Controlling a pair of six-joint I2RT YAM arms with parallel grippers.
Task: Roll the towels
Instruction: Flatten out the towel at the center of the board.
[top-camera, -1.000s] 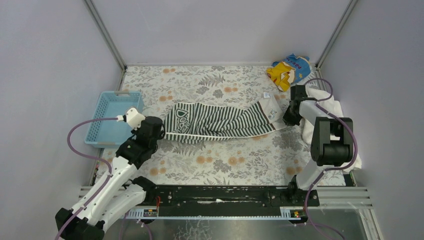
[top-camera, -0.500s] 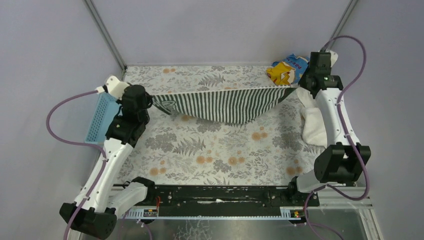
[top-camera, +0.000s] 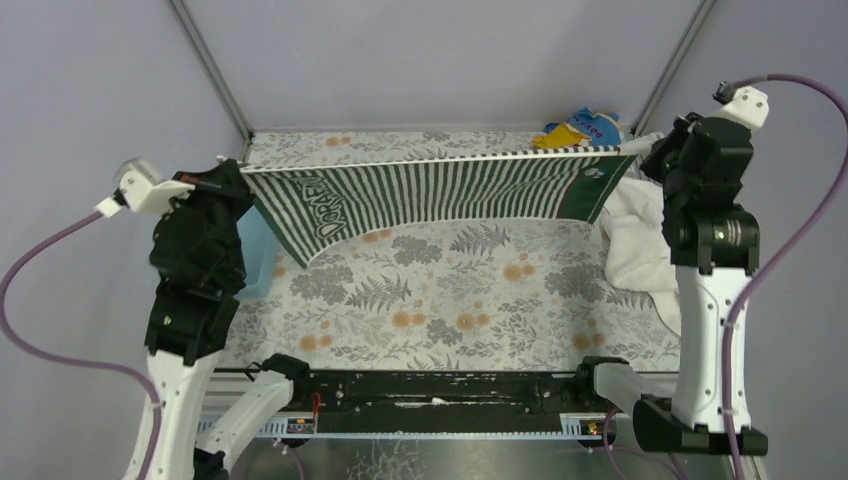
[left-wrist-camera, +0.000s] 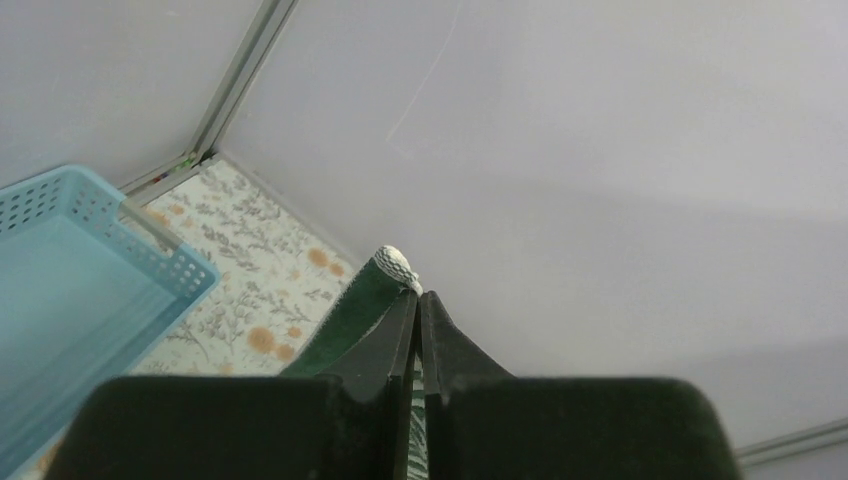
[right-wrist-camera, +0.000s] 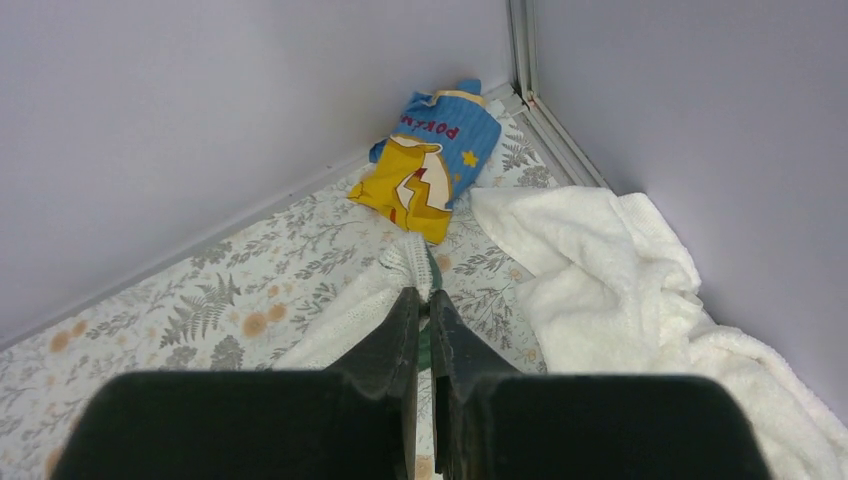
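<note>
The striped towel (top-camera: 440, 190) hangs stretched in the air across the far half of the table, its top edge taut between both arms. My left gripper (top-camera: 240, 172) is shut on its left corner (left-wrist-camera: 392, 268), high above the blue basket. My right gripper (top-camera: 640, 152) is shut on the towel's right corner (right-wrist-camera: 415, 258). The large white towel (top-camera: 640, 245) lies crumpled by the right wall, under and beside the right arm, and shows again in the right wrist view as a white towel (right-wrist-camera: 610, 270) to the right of the fingers.
A blue basket (top-camera: 258, 255) sits at the left edge, partly hidden by the left arm, and appears as a basket (left-wrist-camera: 70, 270) in the left wrist view. A yellow-and-blue printed cloth (top-camera: 580, 130) lies in the far right corner. Walls close in on three sides.
Both arms have risen and spread apart, lifting the striped towel off the table and pulling it from a sagging band into a taut hanging sheet.
</note>
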